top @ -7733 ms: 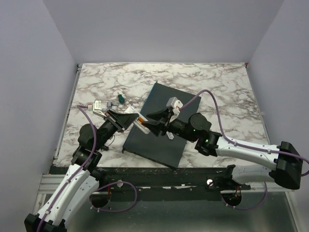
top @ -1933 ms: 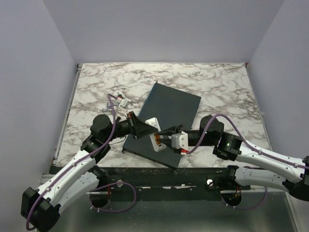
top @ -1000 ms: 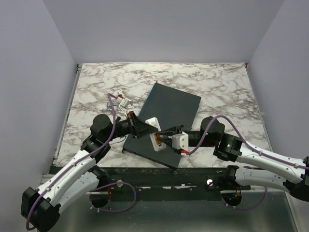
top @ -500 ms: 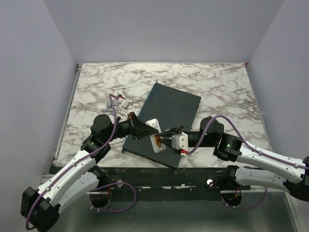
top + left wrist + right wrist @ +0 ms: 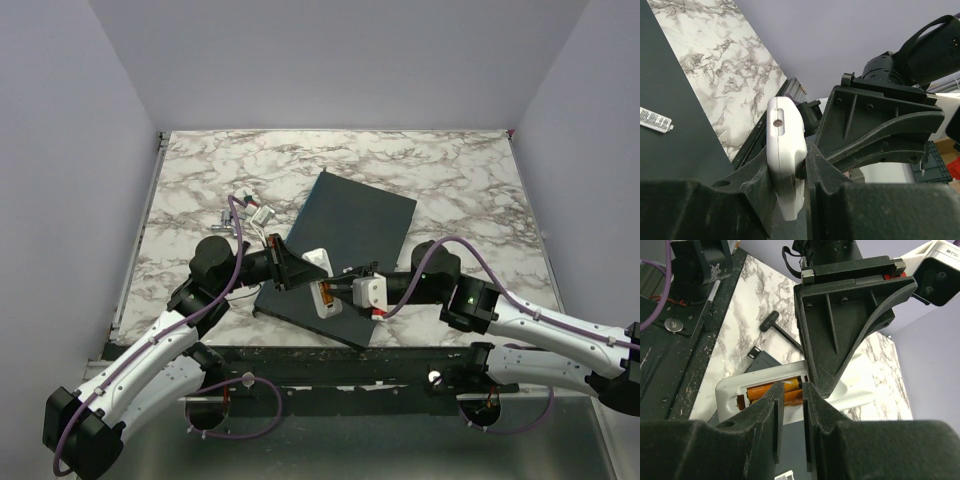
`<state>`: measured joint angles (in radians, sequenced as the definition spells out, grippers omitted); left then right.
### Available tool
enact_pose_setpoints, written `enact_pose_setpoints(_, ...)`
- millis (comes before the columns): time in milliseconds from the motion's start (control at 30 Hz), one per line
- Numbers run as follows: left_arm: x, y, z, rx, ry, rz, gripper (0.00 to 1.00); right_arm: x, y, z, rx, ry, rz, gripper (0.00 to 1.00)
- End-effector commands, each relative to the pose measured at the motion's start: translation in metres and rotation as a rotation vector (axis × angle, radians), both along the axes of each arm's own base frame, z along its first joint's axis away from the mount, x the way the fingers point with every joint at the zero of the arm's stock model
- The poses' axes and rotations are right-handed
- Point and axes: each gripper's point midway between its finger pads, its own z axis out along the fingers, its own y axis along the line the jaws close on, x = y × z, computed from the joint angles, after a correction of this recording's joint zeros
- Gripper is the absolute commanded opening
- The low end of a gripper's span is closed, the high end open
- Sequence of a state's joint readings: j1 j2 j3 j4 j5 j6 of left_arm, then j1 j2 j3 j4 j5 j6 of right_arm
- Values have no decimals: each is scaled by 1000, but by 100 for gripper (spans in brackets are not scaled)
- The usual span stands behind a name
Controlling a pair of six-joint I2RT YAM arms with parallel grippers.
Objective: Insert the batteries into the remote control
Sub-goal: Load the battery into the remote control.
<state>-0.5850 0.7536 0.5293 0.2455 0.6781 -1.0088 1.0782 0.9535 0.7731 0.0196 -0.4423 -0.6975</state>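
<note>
Found remote (image 5: 327, 306) over the near-left part of the slab (image 5: 350, 220), toward the near edge of the table (image 5: 200, 170). Saw it gripped across its thickness in the left gripper (image 5: 300, 265) — jaws pressed tight on the white casing, one rounded end poking out past the tips. Noted bay (image 5: 741, 401) facing the right gripper (image 5: 340, 283), with orange batteries (image 5: 765, 390) lying inside. Logged right tips at the bay's rim, a narrow gap between them, a battery's end showing through that gap. Cannot tell whether pinching that battery or merely poised against it.
</note>
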Motion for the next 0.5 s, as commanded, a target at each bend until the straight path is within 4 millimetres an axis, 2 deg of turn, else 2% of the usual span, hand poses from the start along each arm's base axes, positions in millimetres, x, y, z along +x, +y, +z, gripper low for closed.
enact_pose_setpoints(0,-7,3,46,-92,-139,-11,0,-9,-10,-52,-162,131,9,27)
enact_pose_setpoints(467,-6,5,51,-92,-157,10,0,-15,-14,-75,-233,184,25,26)
